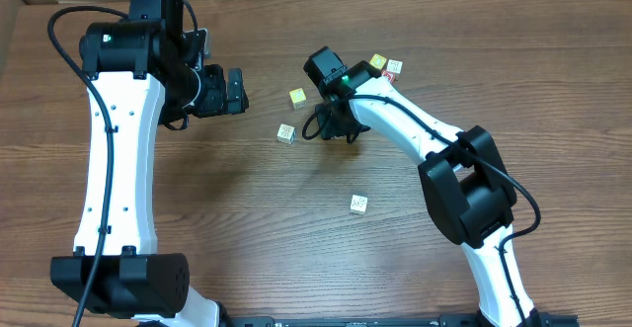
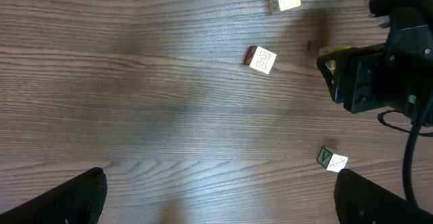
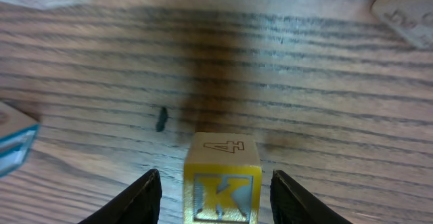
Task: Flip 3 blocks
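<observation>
A yellow-and-cream block stands between the fingers of my right gripper. It has a yellow K face toward the camera and a 4 on top. There is a gap on each side, so the gripper is open. In the overhead view my right gripper hides this block. A whitish patterned block lies just left of it, and a yellow block lies farther back. Another whitish block sits nearer the front. My left gripper hangs wide open over bare wood, holding nothing.
Two more cubes, one yellowish and one with red, sit at the back behind the right arm. In the right wrist view a teal-faced cube is at the left edge and a cream cube at the top right.
</observation>
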Robot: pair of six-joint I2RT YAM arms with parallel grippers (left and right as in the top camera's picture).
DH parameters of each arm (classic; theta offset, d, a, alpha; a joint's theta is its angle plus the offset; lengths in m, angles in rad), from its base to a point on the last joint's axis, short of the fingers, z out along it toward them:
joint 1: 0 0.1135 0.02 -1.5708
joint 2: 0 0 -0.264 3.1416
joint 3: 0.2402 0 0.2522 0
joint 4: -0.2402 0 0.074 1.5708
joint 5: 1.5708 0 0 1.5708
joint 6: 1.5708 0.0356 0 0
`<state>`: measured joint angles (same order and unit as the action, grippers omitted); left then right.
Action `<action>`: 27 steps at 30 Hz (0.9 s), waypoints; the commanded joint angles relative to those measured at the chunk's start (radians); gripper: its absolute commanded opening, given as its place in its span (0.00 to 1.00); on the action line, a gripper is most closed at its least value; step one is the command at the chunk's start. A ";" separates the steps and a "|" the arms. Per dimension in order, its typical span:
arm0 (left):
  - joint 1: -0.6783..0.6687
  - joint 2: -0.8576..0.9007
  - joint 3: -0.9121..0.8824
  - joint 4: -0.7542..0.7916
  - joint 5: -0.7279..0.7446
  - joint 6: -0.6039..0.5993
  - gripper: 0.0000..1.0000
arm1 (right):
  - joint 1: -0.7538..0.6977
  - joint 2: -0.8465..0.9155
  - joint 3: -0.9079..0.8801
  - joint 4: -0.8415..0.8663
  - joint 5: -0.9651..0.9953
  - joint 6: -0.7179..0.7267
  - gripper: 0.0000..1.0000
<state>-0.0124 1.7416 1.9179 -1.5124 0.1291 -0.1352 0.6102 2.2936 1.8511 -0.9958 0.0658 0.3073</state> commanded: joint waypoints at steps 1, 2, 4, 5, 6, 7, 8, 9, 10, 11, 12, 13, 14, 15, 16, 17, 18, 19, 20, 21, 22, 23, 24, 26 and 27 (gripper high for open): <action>0.005 0.009 0.020 -0.001 -0.006 -0.010 1.00 | 0.000 0.010 -0.005 0.004 0.000 -0.023 0.54; 0.005 0.009 0.020 -0.001 -0.006 -0.010 1.00 | 0.000 0.010 -0.004 0.005 0.000 -0.022 0.54; 0.005 0.009 0.020 -0.001 -0.006 -0.010 1.00 | 0.000 0.010 -0.004 0.004 0.000 -0.003 0.53; 0.005 0.009 0.020 -0.001 -0.006 -0.010 1.00 | 0.000 0.010 -0.004 0.003 0.000 0.005 0.53; 0.005 0.009 0.020 -0.001 -0.006 -0.010 1.00 | 0.000 0.010 -0.004 0.005 0.000 0.007 0.53; 0.005 0.009 0.020 -0.001 -0.006 -0.010 1.00 | 0.000 0.010 -0.004 0.010 0.000 0.007 0.50; 0.005 0.009 0.020 -0.001 -0.006 -0.010 1.00 | 0.000 0.010 -0.004 0.019 0.000 0.008 0.49; 0.005 0.009 0.020 -0.001 -0.006 -0.010 1.00 | 0.000 0.010 -0.004 0.027 0.001 0.017 0.49; 0.005 0.009 0.020 -0.001 -0.006 -0.010 1.00 | 0.000 0.010 -0.004 0.034 0.001 0.030 0.49; 0.005 0.009 0.020 -0.001 -0.006 -0.010 1.00 | 0.000 0.010 -0.004 0.040 0.000 0.043 0.49; 0.005 0.009 0.020 -0.001 -0.006 -0.010 1.00 | 0.000 0.010 -0.005 0.044 0.001 0.056 0.49; 0.005 0.009 0.020 -0.001 -0.006 -0.010 1.00 | 0.000 0.010 -0.005 0.047 0.001 0.058 0.49; 0.005 0.009 0.020 -0.001 -0.006 -0.010 1.00 | 0.000 0.010 -0.006 0.049 0.003 0.059 0.49; 0.005 0.009 0.020 -0.001 -0.006 -0.010 1.00 | 0.000 0.010 -0.006 0.048 0.007 0.059 0.49; 0.005 0.009 0.020 -0.001 -0.006 -0.010 1.00 | 0.000 0.010 -0.006 0.045 0.017 0.059 0.49; 0.005 0.009 0.020 -0.001 -0.006 -0.010 1.00 | 0.000 0.010 -0.006 0.040 0.026 0.059 0.49; 0.005 0.009 0.020 -0.001 -0.006 -0.010 1.00 | 0.000 0.010 -0.007 0.039 0.031 0.059 0.49; 0.005 0.009 0.020 -0.001 -0.006 -0.010 1.00 | 0.000 0.010 -0.008 0.040 0.031 0.059 0.49; 0.005 0.009 0.020 -0.001 -0.006 -0.010 1.00 | 0.000 0.010 -0.008 0.040 0.031 0.059 0.49; 0.005 0.009 0.020 -0.001 -0.006 -0.010 1.00 | 0.000 0.010 -0.008 0.040 0.031 0.059 0.46; 0.005 0.009 0.020 -0.001 -0.006 -0.010 1.00 | 0.000 0.010 -0.008 0.040 0.031 0.060 0.42; 0.005 0.009 0.020 -0.001 -0.006 -0.010 1.00 | 0.000 0.010 -0.008 0.039 0.031 0.060 0.40; 0.005 0.009 0.020 -0.001 -0.006 -0.010 1.00 | 0.000 0.010 -0.008 0.038 0.031 0.060 0.40; 0.005 0.009 0.020 -0.001 -0.006 -0.010 1.00 | 0.000 0.010 -0.008 0.030 0.031 0.060 0.39; 0.005 0.009 0.020 -0.001 -0.006 -0.010 1.00 | 0.000 0.010 -0.008 0.026 0.030 0.060 0.39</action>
<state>-0.0124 1.7416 1.9179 -1.5124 0.1295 -0.1352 0.6102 2.2993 1.8503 -0.9638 0.0853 0.3622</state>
